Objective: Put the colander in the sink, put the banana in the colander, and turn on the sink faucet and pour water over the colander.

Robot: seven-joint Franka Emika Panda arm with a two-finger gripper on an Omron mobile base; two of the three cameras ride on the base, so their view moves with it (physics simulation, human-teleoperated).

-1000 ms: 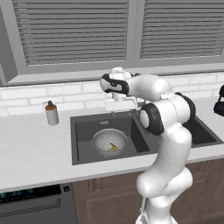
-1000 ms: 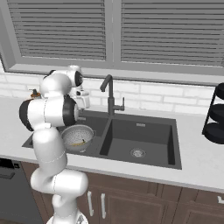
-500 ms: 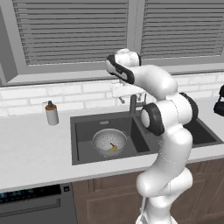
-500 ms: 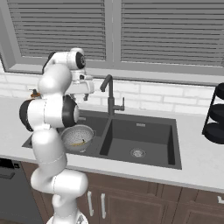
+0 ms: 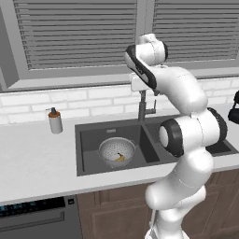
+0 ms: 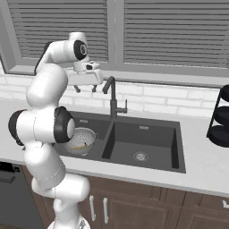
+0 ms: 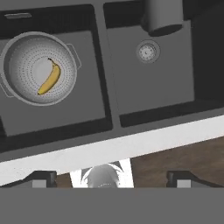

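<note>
the surface carries the sink; the colander sits in its left basin with the banana inside. the pincer hangs open, empty, just beside the sink faucet.

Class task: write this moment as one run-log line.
colander: in sink, left basin | banana: inside colander | gripper: open, empty, raised beside sink faucet | water: none visible
</note>
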